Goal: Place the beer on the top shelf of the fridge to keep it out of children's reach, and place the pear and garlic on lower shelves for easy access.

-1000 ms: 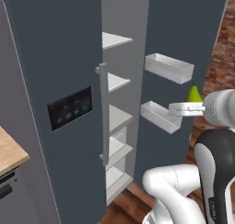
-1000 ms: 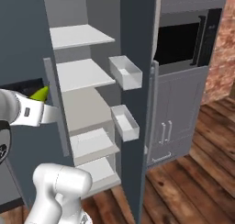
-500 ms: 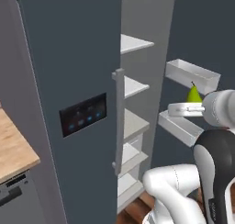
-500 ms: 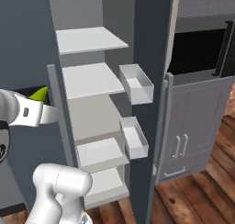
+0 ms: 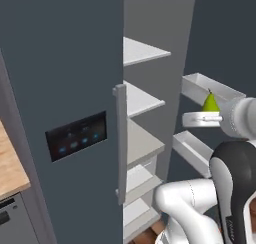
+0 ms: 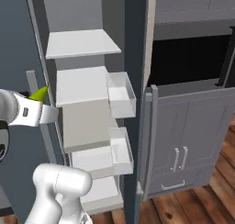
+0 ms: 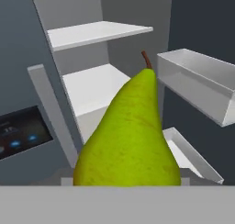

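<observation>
My gripper (image 5: pixel 200 119) is closed on the pear (image 7: pixel 131 140), held stem-up in front of the open fridge (image 5: pixel 65 63). The lower shelves (image 7: pixel 98 87) lie straight ahead and farther in, so my next move looks like a forward reach.

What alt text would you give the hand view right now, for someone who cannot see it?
A yellow-green pear with a brown stem fills the foreground, held in the gripper. Beyond it stands the open fridge, with white shelves at upper left, door bins at right, and a black panel with blue lights at left.
</observation>
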